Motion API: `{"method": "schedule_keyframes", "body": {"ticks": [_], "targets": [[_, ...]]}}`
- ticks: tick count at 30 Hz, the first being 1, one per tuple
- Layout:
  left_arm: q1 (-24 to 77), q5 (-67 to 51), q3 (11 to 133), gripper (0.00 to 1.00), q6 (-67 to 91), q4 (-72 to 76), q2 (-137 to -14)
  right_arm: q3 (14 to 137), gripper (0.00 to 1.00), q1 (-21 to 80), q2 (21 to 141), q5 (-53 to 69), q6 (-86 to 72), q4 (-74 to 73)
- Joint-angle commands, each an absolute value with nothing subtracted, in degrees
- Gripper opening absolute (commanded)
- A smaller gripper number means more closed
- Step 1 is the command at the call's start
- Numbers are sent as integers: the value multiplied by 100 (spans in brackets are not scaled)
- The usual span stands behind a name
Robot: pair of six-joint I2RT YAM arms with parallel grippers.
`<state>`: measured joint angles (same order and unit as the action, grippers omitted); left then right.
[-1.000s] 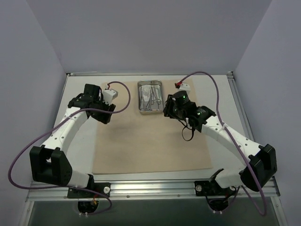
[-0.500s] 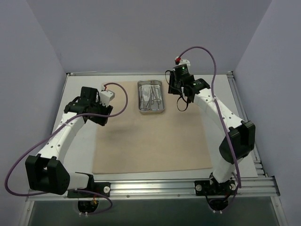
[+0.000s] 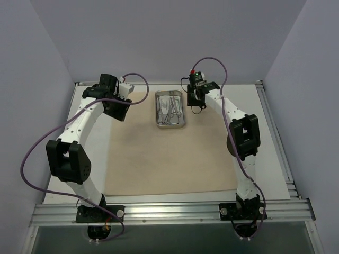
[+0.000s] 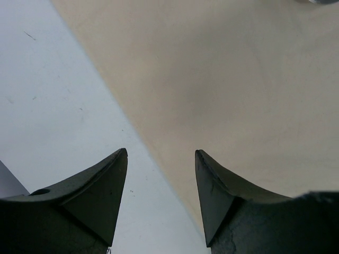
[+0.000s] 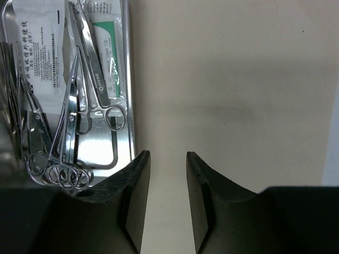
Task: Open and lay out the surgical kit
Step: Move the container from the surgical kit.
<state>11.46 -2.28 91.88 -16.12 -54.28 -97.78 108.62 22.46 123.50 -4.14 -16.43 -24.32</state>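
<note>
Left end effector (image 4: 161,156) hangs open and empty over the left edge of the beige cloth (image 3: 169,159), which is spread flat on the white table (image 3: 273,148). Right end effector (image 5: 168,159), jaws slightly apart and empty, hovers just beside the steel tray (image 3: 170,125) of instruments (image 5: 79,106) and packets (image 5: 37,58) at the cloth's far edge. Lilac walls (image 3: 169,42) enclose the table.

Plain pale lavender walls (image 3: 159,37) close me in on three sides of my evenly lit white tabletop (image 3: 270,169), a ribbed aluminium rail (image 3: 169,212) along its near edge.
</note>
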Motion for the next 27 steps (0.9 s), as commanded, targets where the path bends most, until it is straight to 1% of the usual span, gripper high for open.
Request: {"method": "schedule_keyframes", "body": {"ticks": [1, 3, 5, 8, 13, 15, 20, 25, 27], "targets": [[1151, -517, 10088, 63, -1371, -5704, -10141, 11250, 30, 2373, 12269, -396, -1591, -2743], [1169, -510, 10562, 63, -1292, -5625, -10335, 11259, 30, 2461, 12470, -430, -1451, -2646], [1169, -327, 10678, 63, -1152, -5381, -10494, 11512, 29, 2505, 12681, -596, -1380, -2689], [1169, -132, 10626, 63, -933, -5142, -10529, 12012, 28, 2522, 13095, -615, -1389, -2891], [1178, -211, 10267, 63, -914, -4826, -10485, 12348, 28, 2724, 13473, -808, -1239, -2944], [1178, -54, 10239, 63, -801, -4825, -10511, 12541, 27, 2725, 13675, -887, -1300, -3102], [1178, -53, 10125, 62, -659, -4772, -10494, 12489, 26, 2716, 13816, -923, -1187, -3208], [1160, -53, 10178, 62, -659, -4720, -10591, 12331, 22, 2698, 13869, -906, -1090, -3208], [1160, -53, 10195, 62, -659, -4711, -10626, 12331, 18, 2646, 13878, -862, -1072, -3182]]}}
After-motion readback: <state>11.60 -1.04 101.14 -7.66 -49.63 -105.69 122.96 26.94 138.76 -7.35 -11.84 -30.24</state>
